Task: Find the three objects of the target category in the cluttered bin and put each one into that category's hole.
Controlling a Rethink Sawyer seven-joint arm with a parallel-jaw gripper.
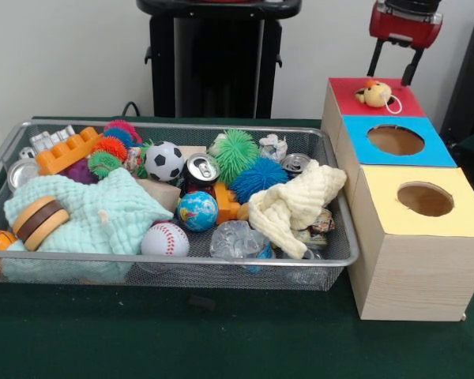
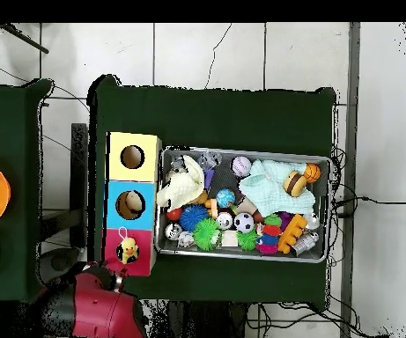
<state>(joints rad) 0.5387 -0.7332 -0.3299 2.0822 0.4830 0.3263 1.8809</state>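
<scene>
Arm was held above the worktop, by the red-topped box. Front view caught only the red end effector (image 1: 405, 24) housing at the top edge, toward the far right corner of the worktop, with two dark prongs angling down from it, one on each side. Prong tips ended clear above the worktop surface, touching nothing. Front view showed it was open. Overhead view showed the red and black arm body (image 2: 96, 306) bulked at the robot-side edge of the worktop, near its left corner in that picture, the link lying roughly along that edge.
</scene>
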